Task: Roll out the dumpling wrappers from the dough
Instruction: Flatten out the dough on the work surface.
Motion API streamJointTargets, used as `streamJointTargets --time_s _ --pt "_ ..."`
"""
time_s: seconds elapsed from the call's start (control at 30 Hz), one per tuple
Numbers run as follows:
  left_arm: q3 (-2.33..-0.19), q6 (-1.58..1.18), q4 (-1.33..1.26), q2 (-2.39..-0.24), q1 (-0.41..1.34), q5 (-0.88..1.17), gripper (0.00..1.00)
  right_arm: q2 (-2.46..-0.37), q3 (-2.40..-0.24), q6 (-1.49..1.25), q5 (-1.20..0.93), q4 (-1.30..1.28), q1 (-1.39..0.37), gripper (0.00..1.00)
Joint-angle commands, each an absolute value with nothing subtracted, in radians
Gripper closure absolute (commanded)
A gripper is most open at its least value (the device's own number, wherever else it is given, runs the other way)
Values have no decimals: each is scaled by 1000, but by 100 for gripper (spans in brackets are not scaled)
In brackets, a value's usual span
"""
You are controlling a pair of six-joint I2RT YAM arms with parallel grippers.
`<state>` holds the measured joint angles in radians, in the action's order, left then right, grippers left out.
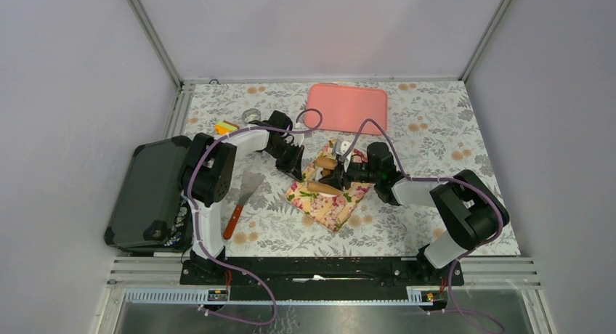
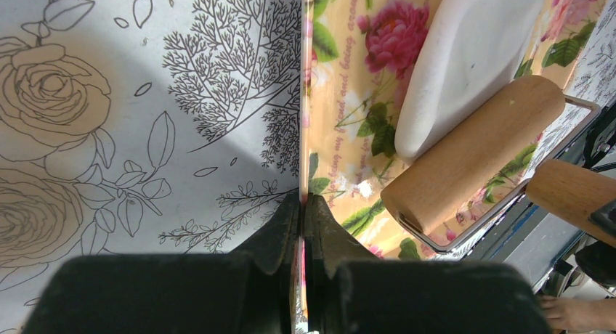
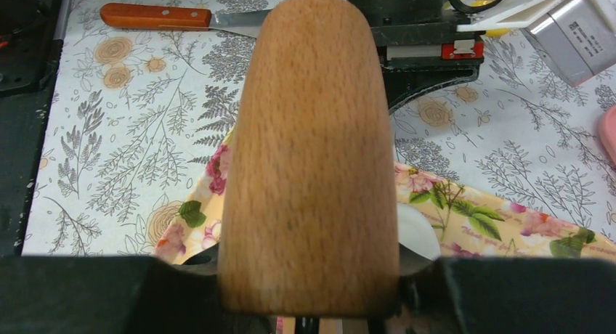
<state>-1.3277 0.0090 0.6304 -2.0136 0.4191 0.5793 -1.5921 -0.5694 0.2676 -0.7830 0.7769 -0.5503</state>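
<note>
The dough (image 2: 465,58) lies on the flowered mat (image 2: 349,131) in the middle of the tabletop (image 1: 436,145). It is a thick white oblong, and to my eye nowhere near thin enough to cut rounds from. The rolling pin (image 2: 472,152) sits across its near end, touching it. The right gripper (image 3: 312,283) has its jaws clamped on the pin's wooden handle (image 3: 312,131). The left gripper (image 2: 302,200) has its jaws pressed together on the mat's edge, pinching it.

That pinch is what I'd worry about first. It holds only a thin strip of slick mat, so a hard push from the pin could pull the mat free or swing it round under the dough.

The dough looks soft and the pin is bare wood. If it sticks, the slab may lift with the barrel or wrap round it instead of spreading.

The pin meets the slab at an angle rather than square. One side may therefore thin out while the other stays fat, or the whole piece may slide toward the far edge of the mat.

The handle is round and smooth, so it could twist in the right jaws under load.

The two arms also work very near each other over the mat, and a long stroke might bring them into contact.
</note>
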Motion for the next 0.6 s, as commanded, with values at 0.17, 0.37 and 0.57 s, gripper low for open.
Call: streamJointTargets --time_s 0.17,0.37,0.57 --pt "-1310 35 679 -2068 410 486 100 -1645 -481 264 -900 488 -581 100" --pt "-1309 35 678 -2068 410 485 100 -1644 -482 271 -922 485 -581 100" --pt "-1310 34 678 -2069 410 488 100 -1539 -574 238 -955 464 -581 100"
